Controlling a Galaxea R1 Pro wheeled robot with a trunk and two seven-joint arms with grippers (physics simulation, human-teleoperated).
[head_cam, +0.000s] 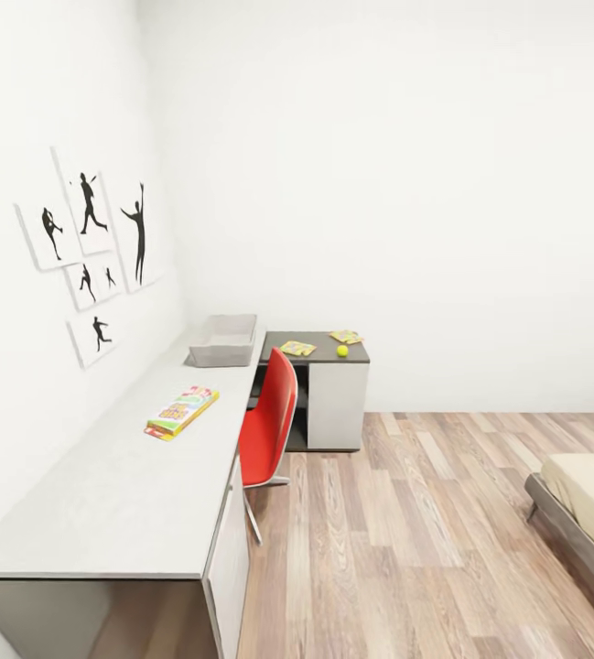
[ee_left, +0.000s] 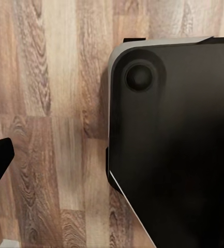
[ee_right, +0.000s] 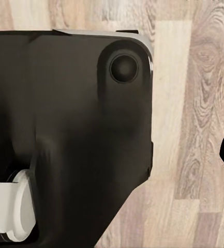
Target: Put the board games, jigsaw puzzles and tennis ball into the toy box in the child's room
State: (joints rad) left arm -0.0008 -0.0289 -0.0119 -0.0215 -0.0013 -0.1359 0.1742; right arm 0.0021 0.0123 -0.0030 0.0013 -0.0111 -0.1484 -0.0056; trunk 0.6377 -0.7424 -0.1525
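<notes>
One red chair (head_cam: 267,423) stands against table (head_cam: 104,485); toy box (head_cam: 224,340) beyond; hands' state unclear.

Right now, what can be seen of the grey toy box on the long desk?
The shallow rectangular light grey toy box sits upright at the far end of the long pale grey desk top, close to the white wall. Its low walls slope outward; it looks like plain matte plastic. What shows of its inside looks empty, and nothing touches it but the desk.
</notes>
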